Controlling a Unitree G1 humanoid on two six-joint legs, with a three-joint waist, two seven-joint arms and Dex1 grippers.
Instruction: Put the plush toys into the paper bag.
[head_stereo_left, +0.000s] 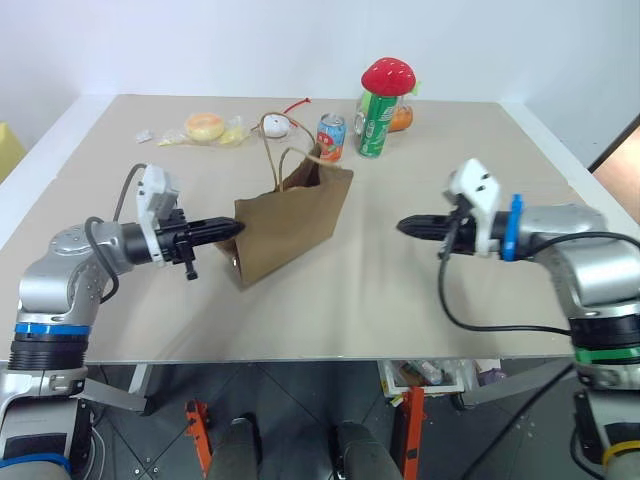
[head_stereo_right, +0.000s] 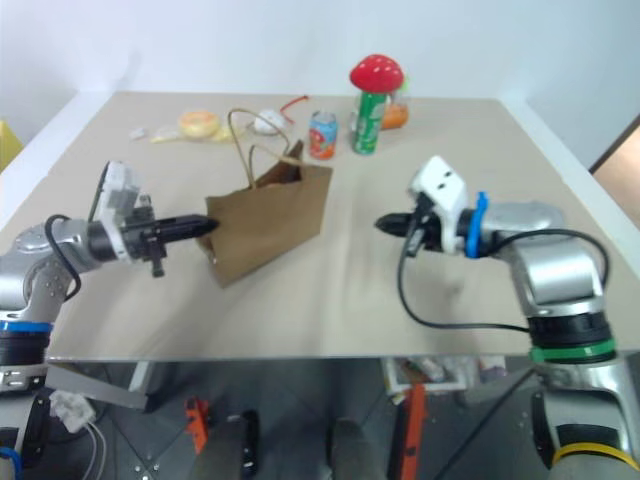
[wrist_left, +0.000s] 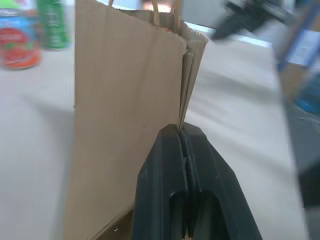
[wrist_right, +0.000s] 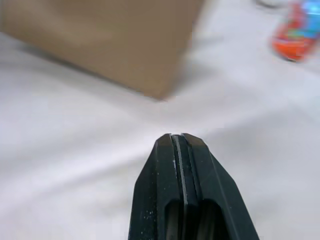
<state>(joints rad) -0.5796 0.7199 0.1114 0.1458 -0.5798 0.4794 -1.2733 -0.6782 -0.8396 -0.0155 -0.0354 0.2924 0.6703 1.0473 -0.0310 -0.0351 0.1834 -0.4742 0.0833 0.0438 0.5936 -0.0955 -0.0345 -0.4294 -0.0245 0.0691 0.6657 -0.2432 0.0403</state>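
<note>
Brown paper bag (head_stereo_left: 290, 225) with twisted cord handles stands upright mid-table between the left gripper (head_stereo_left: 232, 229), clenched at its side fold, and the clenched, empty right gripper (head_stereo_left: 405, 226).

A beige table (head_stereo_left: 420, 290) carries the paper bag (head_stereo_left: 290, 225), two cans (head_stereo_left: 331, 137), and wrapped snacks (head_stereo_left: 205, 127).

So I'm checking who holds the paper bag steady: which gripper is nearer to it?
Left. The left gripper is at the paper bag's near side edge; the right gripper hangs apart over bare table.
</note>
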